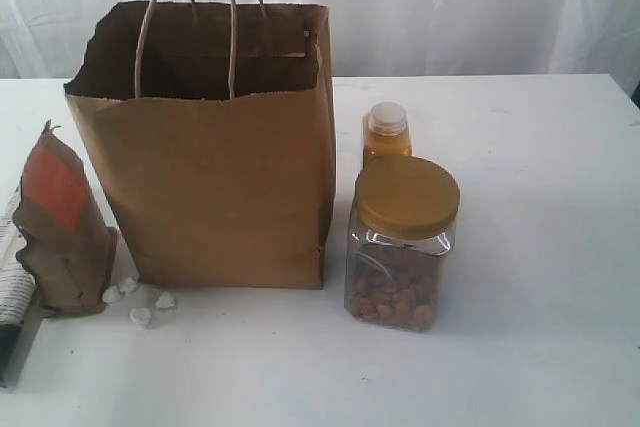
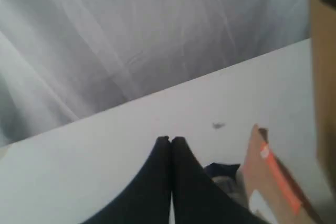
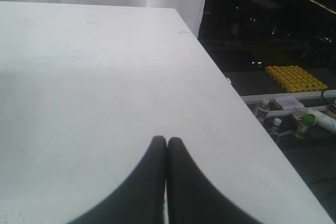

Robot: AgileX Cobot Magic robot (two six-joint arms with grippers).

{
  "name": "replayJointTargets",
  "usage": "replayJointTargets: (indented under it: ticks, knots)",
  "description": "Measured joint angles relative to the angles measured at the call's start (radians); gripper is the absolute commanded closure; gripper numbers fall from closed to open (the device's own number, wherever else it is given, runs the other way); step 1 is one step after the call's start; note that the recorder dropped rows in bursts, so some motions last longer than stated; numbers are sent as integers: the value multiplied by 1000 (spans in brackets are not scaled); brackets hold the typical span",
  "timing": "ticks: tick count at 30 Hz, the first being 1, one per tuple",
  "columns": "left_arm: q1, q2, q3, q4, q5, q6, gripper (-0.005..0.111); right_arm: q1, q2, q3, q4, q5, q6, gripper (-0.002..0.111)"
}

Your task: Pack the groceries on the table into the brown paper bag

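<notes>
On wide white surface (image 1: 540, 347), tall kraft-brown paper bag (image 1: 220, 177) stands upright, mouth open; gold-lidded clear nut jar (image 1: 402, 247) just beside it on right, orange bottle (image 1: 386, 132) behind jar; brown red-labelled pouch (image 1: 62, 227) and white lumps (image 1: 140, 302) at left; left claw (image 2: 170, 140) and right claw (image 3: 167, 140) pressed closed, empty.

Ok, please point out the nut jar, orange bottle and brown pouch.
nut jar (image 1: 400, 257), exterior view, on its clear body.
orange bottle (image 1: 387, 145), exterior view, on its body.
brown pouch (image 1: 68, 247), exterior view, below its red label.
</notes>
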Motion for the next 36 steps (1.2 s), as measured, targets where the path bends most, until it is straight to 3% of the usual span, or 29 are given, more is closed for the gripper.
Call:
replayJointTargets:
  ticks: [9, 12, 22, 23, 25, 26, 27, 28, 30, 31, 36]
  knots:
    - [0, -153, 6, 0, 360, -3, 107, 0, 0, 0, 0, 0, 0, 108]
    - [0, -210, 29, 0, 445, -71, 107, 0, 0, 0, 0, 0, 0, 108]
    - [0, -409, 115, 50, 441, -336, 107, 0, 0, 0, 0, 0, 0, 108]
    - [0, -411, 115, 166, 439, -415, 107, 0, 0, 0, 0, 0, 0, 108]
    - [0, -412, 115, 597, 476, -801, 107, 0, 0, 0, 0, 0, 0, 108]
    - [0, -412, 115, 984, 534, -1168, 107, 0, 0, 0, 0, 0, 0, 108]
    - [0, -412, 115, 1188, 577, -1375, 107, 0, 0, 0, 0, 0, 0, 108]
    - [7, -412, 115, 1505, 657, -1680, 107, 0, 0, 0, 0, 0, 0, 108]
    - [40, -418, 113, 1723, 756, -1892, 107, 0, 0, 0, 0, 0, 0, 108]
    - [60, -427, 113, 1759, 783, -1912, 107, 0, 0, 0, 0, 0, 0, 108]
    - [283, -599, 113, 1920, 935, -1973, 107, 0, 0, 0, 0, 0, 0, 108]
